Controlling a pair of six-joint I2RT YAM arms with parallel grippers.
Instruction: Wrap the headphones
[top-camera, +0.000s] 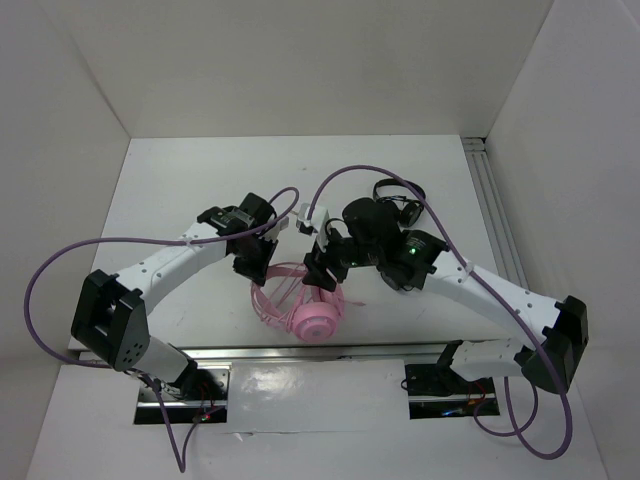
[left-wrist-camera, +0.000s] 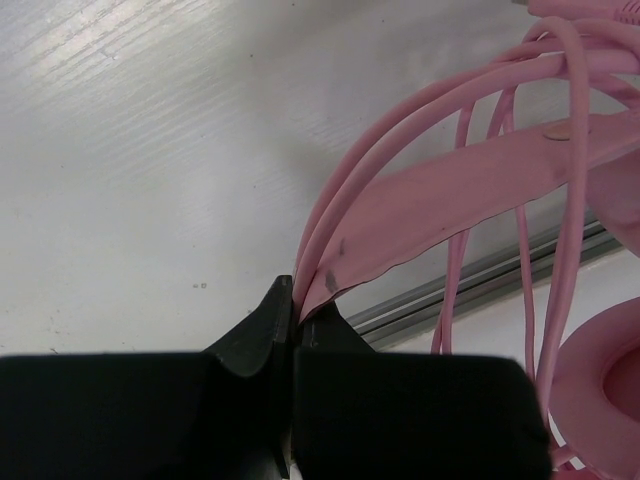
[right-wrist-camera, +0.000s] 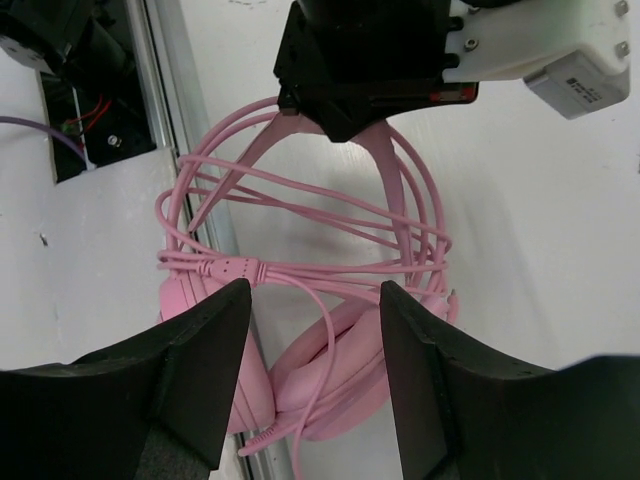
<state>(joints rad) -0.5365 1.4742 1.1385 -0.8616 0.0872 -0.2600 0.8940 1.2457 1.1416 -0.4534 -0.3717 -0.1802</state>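
Note:
The pink headphones (top-camera: 310, 315) lie near the table's front edge, with their thin pink cord (right-wrist-camera: 300, 225) looped several times across the headband (left-wrist-camera: 470, 190). My left gripper (top-camera: 255, 262) is shut on the top of the headband, pinching it at the fingertips (left-wrist-camera: 297, 300); it also shows in the right wrist view (right-wrist-camera: 345, 110). My right gripper (top-camera: 322, 270) is open and empty, hovering above the earcups (right-wrist-camera: 340, 370) and cord loops, its midpoint (right-wrist-camera: 315, 310) over a loose strand. The cord's plug end (right-wrist-camera: 452, 297) sticks out at the right of the bundle.
A black headphone (top-camera: 400, 205) lies behind the right arm at the back. A metal rail (top-camera: 300, 352) runs along the front edge under the earcups. Another rail (top-camera: 495, 220) runs along the right side. White walls enclose the table.

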